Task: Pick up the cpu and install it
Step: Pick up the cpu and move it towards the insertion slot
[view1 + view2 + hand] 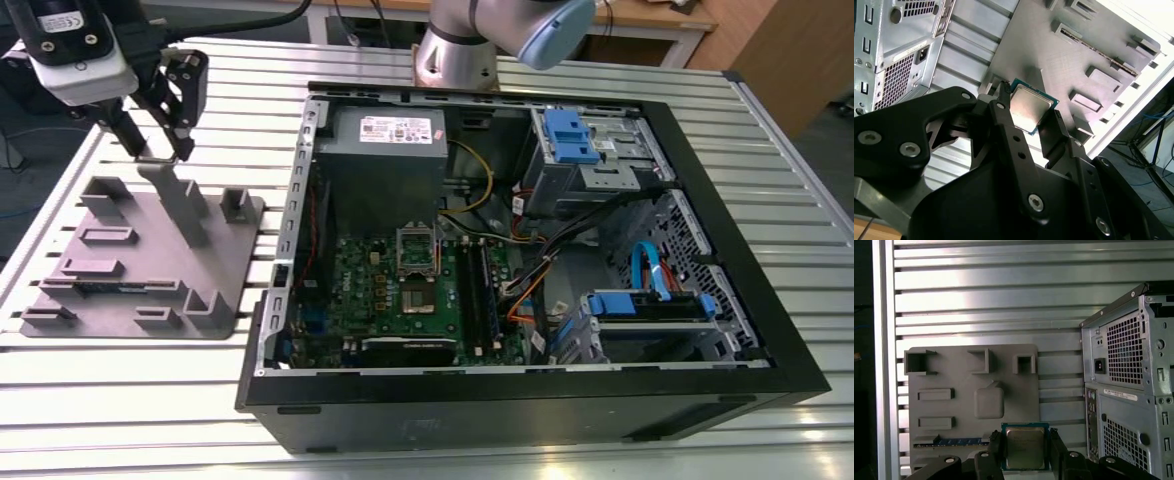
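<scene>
The cpu [1026, 106] [1025, 447], a small flat square chip with a silvery top and a dark green rim, sits between my gripper's two black fingers in both wrist views. My gripper [1029, 109] [1025, 441] is shut on its two opposite edges and holds it lifted above the grey plastic tray [954, 375] [1054, 55]. In the exterior view my gripper [160, 152] hangs over the far end of that tray [147, 260], at the exterior view's left. The motherboard [387, 300] lies inside the open computer case, with its silver socket frame [416, 250] near the middle.
The black open computer case [534, 400] fills the middle and the exterior view's right, with a power supply [387, 135], blue drive brackets [567, 135] and cables inside. Upright posts [174, 200] rise from the tray just below my fingers. Everything rests on a ribbed metal table [120, 390].
</scene>
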You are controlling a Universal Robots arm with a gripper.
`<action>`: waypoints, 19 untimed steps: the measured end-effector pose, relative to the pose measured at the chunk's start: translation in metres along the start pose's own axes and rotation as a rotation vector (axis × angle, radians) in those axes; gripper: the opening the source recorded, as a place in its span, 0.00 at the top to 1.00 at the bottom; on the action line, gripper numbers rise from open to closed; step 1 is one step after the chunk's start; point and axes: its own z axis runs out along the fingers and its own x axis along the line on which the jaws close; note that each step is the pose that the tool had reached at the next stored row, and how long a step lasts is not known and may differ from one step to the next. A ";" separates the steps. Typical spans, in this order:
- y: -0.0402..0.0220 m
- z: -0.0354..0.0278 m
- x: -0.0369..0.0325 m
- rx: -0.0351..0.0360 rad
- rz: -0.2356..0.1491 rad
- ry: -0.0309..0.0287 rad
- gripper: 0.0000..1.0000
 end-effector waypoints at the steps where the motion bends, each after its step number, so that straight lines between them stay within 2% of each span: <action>1: 0.0000 -0.0001 -0.0001 0.0001 0.000 0.0001 0.53; 19: 0.0007 0.0002 -0.0105 0.0000 0.000 0.0000 0.53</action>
